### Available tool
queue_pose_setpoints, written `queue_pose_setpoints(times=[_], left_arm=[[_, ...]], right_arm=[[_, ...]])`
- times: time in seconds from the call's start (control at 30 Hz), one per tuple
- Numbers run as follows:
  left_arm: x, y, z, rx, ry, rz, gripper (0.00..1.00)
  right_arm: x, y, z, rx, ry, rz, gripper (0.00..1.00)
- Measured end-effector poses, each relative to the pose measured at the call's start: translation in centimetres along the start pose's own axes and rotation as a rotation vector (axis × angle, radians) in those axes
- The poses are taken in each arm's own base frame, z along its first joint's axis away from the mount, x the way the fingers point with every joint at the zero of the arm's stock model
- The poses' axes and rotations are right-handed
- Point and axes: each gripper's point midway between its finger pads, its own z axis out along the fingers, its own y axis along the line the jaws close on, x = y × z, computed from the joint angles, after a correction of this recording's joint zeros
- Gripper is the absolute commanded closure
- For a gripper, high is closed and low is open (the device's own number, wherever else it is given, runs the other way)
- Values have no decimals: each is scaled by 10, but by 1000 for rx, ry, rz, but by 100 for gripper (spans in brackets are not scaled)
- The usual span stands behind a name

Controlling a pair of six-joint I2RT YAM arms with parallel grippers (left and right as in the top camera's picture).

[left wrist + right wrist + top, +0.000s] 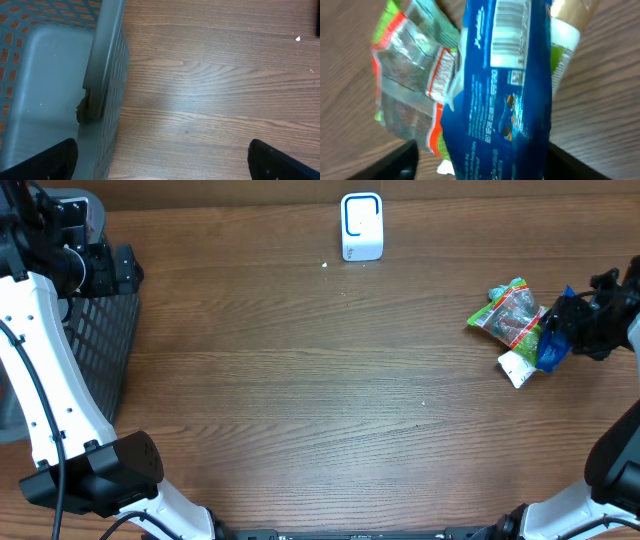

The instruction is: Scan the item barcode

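Observation:
A blue snack packet (553, 340) rests, let go, at the table's right edge between the open fingers of my right gripper (560, 330). In the right wrist view the blue packet (505, 100) fills the middle, its white barcode (509, 32) facing the camera near the top. My right gripper (480, 167) stands open: there is a gap between the left finger and the packet, and the right finger is close by its other side. The white scanner (361, 226) stands upright at the back centre. My left gripper (120, 268) is open and holds nothing, over the basket rim at far left.
A green and red snack bag (508, 312) and a white and green packet (518, 366) lie under and beside the blue packet. A dark mesh basket (100, 350) stands at the left edge; its rim (105, 60) shows between the left gripper's (162, 160) fingers.

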Motion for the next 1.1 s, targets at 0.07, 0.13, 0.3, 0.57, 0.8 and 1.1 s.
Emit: queue_pose_setpoints(times=[0.07, 0.13, 0.3, 0.57, 0.8, 1.1], left_arm=[[0, 0, 0, 0, 0, 0, 0], [0, 0, 0, 0, 0, 0, 0], [0, 0, 0, 0, 0, 0, 0], [0, 0, 0, 0, 0, 0, 0], [0, 0, 0, 0, 0, 0, 0], [0, 0, 0, 0, 0, 0, 1]], right_arm=[[1, 7, -1, -30, 9, -3, 10], [2, 16, -6, -57, 20, -6, 4], [-13, 46, -43, -113, -30, -53, 0], [-1, 142, -207, -261, -288, -290, 0], [90, 182, -284, -365, -317, -430, 0], [140, 188, -284, -441, -139, -333, 0]])
